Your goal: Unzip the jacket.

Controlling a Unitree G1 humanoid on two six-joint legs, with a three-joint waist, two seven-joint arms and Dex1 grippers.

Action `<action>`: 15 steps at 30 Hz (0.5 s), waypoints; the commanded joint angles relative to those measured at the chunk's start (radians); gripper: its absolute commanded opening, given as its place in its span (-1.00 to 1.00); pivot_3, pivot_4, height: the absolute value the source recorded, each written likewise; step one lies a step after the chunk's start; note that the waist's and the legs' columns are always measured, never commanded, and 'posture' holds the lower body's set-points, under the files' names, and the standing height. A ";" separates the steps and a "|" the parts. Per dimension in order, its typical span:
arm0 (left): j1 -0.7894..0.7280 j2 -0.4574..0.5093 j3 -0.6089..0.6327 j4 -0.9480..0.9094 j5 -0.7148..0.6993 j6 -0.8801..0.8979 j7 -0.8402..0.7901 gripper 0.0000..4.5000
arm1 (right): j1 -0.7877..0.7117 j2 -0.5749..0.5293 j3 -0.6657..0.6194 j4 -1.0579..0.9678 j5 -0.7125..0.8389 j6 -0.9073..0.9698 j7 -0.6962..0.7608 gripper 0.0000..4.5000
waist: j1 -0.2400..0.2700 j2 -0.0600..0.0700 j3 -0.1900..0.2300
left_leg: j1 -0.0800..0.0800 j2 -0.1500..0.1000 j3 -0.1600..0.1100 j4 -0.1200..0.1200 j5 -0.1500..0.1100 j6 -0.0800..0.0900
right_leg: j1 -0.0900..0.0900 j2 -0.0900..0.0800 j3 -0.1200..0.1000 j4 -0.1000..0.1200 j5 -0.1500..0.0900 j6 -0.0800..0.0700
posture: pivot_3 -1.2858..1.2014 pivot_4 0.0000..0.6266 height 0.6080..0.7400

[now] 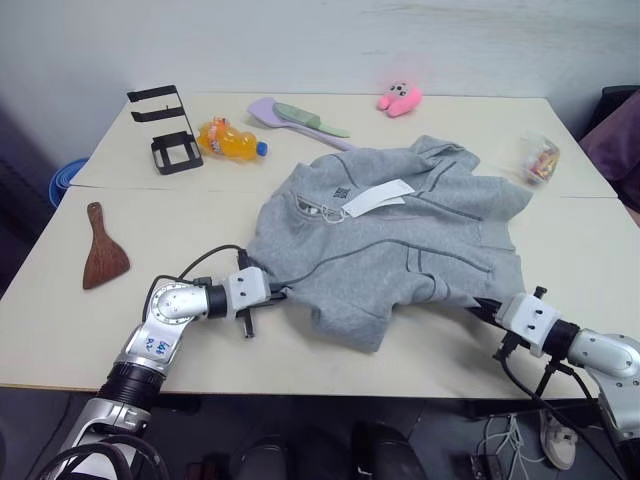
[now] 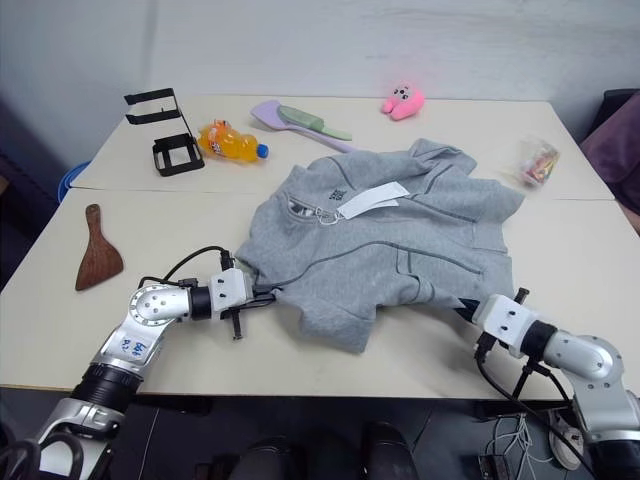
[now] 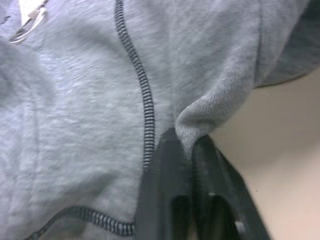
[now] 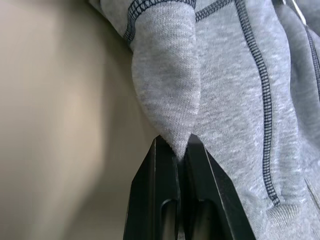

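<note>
Soft, light, floppy jacket (image 1: 390, 240) lying flat in the middle of the table (image 1: 300, 370), pinched at its near edges by left gripper (image 3: 186, 145) and right gripper (image 4: 179, 150), both shut on cloth; better held by its cloth edges.

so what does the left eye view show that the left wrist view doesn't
Left eye view alone: the whole table with a wooden spatula, an orange drink bottle, a black stand, a pink plush toy, the white paper tag on the jacket, and the right end effector at the jacket's edge.

Left wrist view alone: the two black fingers pinching a fold of fleece, with the dark seam stitching close up.

Both: the grey jacket, the left end effector shut on its edge, and bare tabletop.
</note>
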 commanded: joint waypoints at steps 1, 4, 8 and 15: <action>0.096 0.090 0.058 -0.060 -0.053 0.030 -0.071 -0.99 | 0.090 -0.064 -0.059 -0.058 0.115 -0.085 0.128 -1.00 | -0.005 0.000 0.000 | 0.000 0.001 0.000 0.000 0.000 -0.001 | 0.000 0.000 0.001 0.000 0.000 0.000 | 0.03 -0.52 1.00; 0.223 0.197 0.133 -0.163 -0.130 0.064 -0.138 -0.99 | 0.231 -0.140 -0.069 -0.104 0.173 -0.172 0.268 -1.00 | -0.015 0.001 0.000 | 0.001 0.002 -0.001 -0.003 -0.001 -0.002 | 0.000 0.000 0.003 0.000 -0.001 -0.001 | 0.03 -0.52 1.00; 0.365 0.278 0.213 -0.267 -0.227 0.103 -0.206 -0.99 | 0.374 -0.158 -0.118 -0.198 0.247 -0.158 0.310 -1.00 | -0.023 0.001 0.000 | 0.002 0.002 -0.002 -0.002 -0.002 -0.001 | 0.002 -0.001 0.003 -0.007 -0.001 -0.002 | 0.03 -0.52 1.00; 0.598 0.387 0.324 -0.477 -0.391 0.273 -0.305 -0.99 | 0.576 -0.148 -0.202 -0.322 0.309 -0.089 0.352 -1.00 | -0.022 0.001 0.000 | 0.001 0.003 -0.005 -0.003 -0.005 -0.004 | 0.002 -0.001 0.003 -0.007 -0.002 -0.004 | 0.03 -0.52 1.00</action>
